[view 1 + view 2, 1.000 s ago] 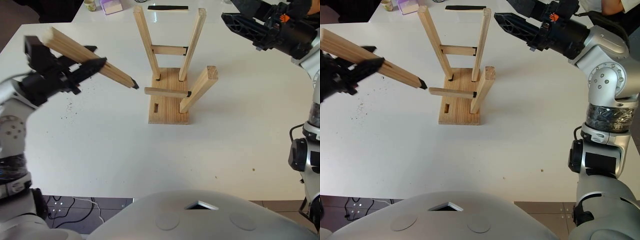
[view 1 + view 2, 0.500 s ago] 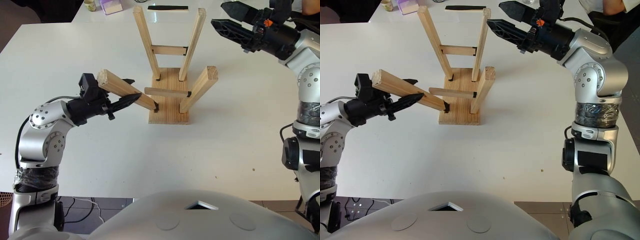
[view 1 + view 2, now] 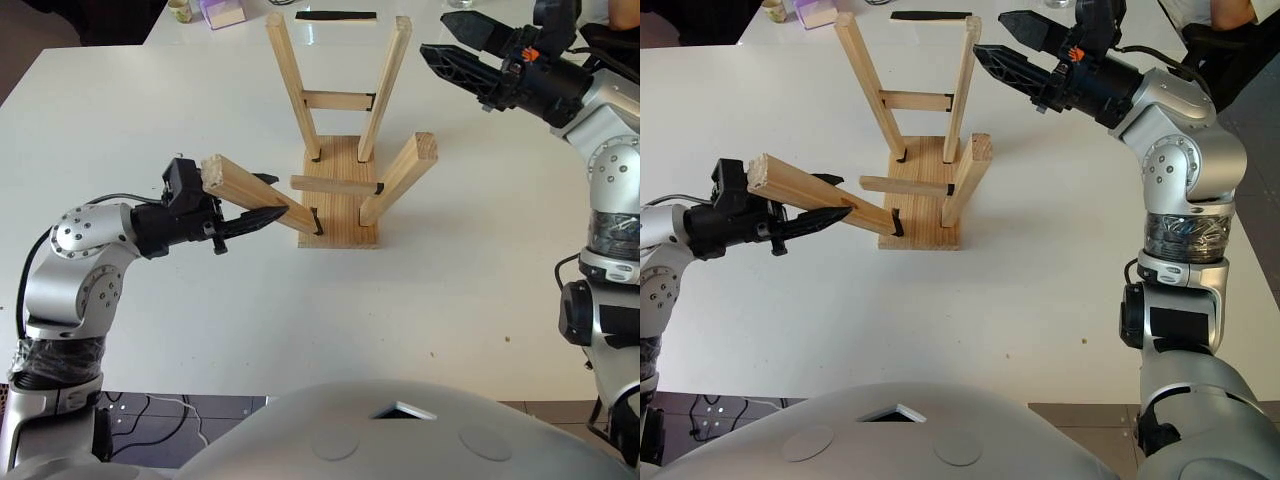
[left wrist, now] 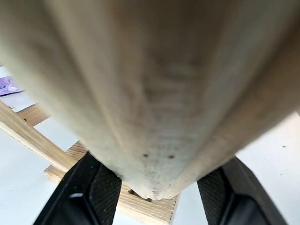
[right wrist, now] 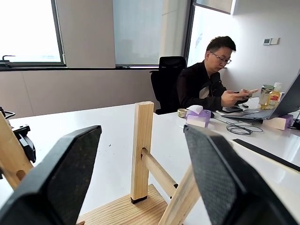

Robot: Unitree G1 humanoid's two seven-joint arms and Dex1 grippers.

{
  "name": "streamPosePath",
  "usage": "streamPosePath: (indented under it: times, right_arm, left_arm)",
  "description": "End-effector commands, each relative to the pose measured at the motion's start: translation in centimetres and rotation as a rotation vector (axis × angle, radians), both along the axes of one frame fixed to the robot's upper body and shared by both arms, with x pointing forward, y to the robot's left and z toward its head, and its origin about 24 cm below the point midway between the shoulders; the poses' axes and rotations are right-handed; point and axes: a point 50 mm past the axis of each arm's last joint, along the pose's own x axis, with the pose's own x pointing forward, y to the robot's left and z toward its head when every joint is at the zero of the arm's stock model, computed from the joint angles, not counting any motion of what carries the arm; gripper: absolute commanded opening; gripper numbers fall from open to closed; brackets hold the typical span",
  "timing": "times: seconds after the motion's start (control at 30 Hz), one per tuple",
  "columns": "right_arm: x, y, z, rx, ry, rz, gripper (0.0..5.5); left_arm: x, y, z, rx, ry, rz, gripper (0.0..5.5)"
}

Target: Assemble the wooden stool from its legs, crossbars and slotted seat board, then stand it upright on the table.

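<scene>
The slotted seat board [image 3: 338, 228] lies flat on the white table with three wooden legs [image 3: 293, 88] standing in it, only the far two joined by a crossbar. One leg [image 3: 399, 179] leans at the board's right. My left gripper [image 3: 262, 203] is shut on a fourth wooden leg [image 3: 258, 194], whose dark-tipped end rests at the board's front left corner near a slot. My right gripper [image 3: 1006, 40] hangs open above the table, right of the far right leg [image 3: 962, 88], holding nothing.
A black strip [image 3: 336, 16] lies at the table's far edge, beside a small purple box [image 3: 222, 12] and a jar [image 3: 180, 10]. Bare table spreads left, right and in front of the stool.
My left gripper has swung the leg from high at the left down to the board's front left corner. My right gripper has moved left, closer to the far right leg.
</scene>
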Motion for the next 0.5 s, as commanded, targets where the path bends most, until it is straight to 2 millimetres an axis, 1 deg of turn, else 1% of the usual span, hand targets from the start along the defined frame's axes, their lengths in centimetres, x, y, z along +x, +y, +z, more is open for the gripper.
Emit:
streamPosePath:
  times: [0.03, 0.13, 0.27, 0.37, 0.43, 0.5]
  right_arm:
    - [-0.2, 0.0, -0.2, 0.004, -0.013, -0.022, 3.24]
    - [-0.2, 0.2, -0.3, 0.009, -0.013, -0.021, 3.24]
    - [-0.2, 0.2, -0.3, 0.011, -0.01, -0.023, 3.24]
    - [-0.2, 0.2, -0.4, 0.003, -0.009, -0.021, 3.24]
    - [-0.2, 0.2, -0.4, 0.001, -0.01, -0.022, 3.24]
    - [-0.2, 0.3, -0.4, -0.002, -0.013, -0.021, 3.24]
  left_arm:
    - [2.2, 1.3, 0.7, 0.093, -0.05, 0.091, 2.06]
    - [2.4, 0.9, 0.5, 0.096, -0.06, 0.074, 2.06]
    - [2.1, 0.6, -0.4, 0.096, -0.044, 0.054, 2.06]
    - [2.0, 1.0, -0.6, 0.125, -0.047, 0.064, 2.06]
    - [1.4, 1.1, -1.8, 0.177, -0.006, 0.038, 2.06]
    - [0.2, 0.5, -3.1, 0.165, 0.071, -0.017, 2.06]
